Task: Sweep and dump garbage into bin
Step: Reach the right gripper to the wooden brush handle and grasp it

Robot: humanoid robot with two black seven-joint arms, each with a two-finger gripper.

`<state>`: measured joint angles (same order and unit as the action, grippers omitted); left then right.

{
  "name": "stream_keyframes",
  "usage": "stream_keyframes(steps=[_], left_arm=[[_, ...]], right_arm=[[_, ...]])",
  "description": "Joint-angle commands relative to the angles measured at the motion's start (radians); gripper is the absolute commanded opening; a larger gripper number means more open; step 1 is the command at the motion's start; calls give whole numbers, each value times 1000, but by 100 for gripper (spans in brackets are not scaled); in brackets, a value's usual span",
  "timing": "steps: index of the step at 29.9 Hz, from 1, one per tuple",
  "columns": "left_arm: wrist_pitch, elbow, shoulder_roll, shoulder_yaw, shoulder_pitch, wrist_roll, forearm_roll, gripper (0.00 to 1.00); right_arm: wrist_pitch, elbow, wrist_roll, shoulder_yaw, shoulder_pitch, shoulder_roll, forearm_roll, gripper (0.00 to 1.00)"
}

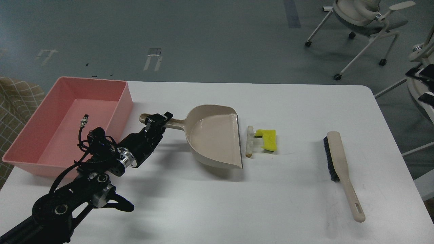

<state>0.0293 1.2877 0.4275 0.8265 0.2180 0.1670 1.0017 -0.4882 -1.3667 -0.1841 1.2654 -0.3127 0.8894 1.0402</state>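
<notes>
Sitting at the far left of the white worktop (217,210), the pink bin (40,135) lies with its long side running away from the camera, and its inside shows nothing but bare pink plastic. Just to its right, the robot's left arm rises from the lower left corner, and the left gripper (157,122) sits at the handle (169,123) of the beige dustpan (213,137). Its jaws appear to be closed around that handle, near the rounded end, though the dark fingers are hard to tell apart. The dustpan is held with its handle raised off the worktop and its open mouth facing right. Just beyond the straight lip lies the garbage: an off-white, tan-edged slice (250,141) lies parallel to the lip and very close to it, and the yellow sponge piece (268,139) sits right beside the slice on its right, a bit of dark green showing along its lower left edge. Well apart to the right, a beige hand brush (340,171) with dark bristles lies on the worktop, with its handle pointing toward the near edge. The right gripper shows only in part, at the far right edge of the view. Beyond the worktop, white office chairs (366,20) stand on the grey floor.
</notes>
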Motion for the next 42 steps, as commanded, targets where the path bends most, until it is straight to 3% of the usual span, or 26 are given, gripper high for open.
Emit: stream_keyframes(steps=[1,3,5,15,19,33,42], left_arm=[[0,-1,-1,-1,0,0,0,0],[0,-1,-1,-1,-2,0,0,0],[0,-1,-1,-1,0,0,0,0],[0,1,-30,-1,4,-1,0,0],[0,-1,-29,-3,0,-1,0,0],[21,-5,-36,-4,-2,-1,1,0],[21,-5,-36,-3,-3,0,1,0]], right_arm=[[0,-49,-104,-3,20,-55,6,96],[0,-95,-187,3,75,-55,1,96],[0,-136,-210,6,107,-52,3,96],[0,-279,-225,-3,237,25,0,96],[0,-318,-305,-9,274,26,59,96],[0,-354,-305,-70,270,-24,132,100],[0,-362,-305,-129,270,-24,147,90]])
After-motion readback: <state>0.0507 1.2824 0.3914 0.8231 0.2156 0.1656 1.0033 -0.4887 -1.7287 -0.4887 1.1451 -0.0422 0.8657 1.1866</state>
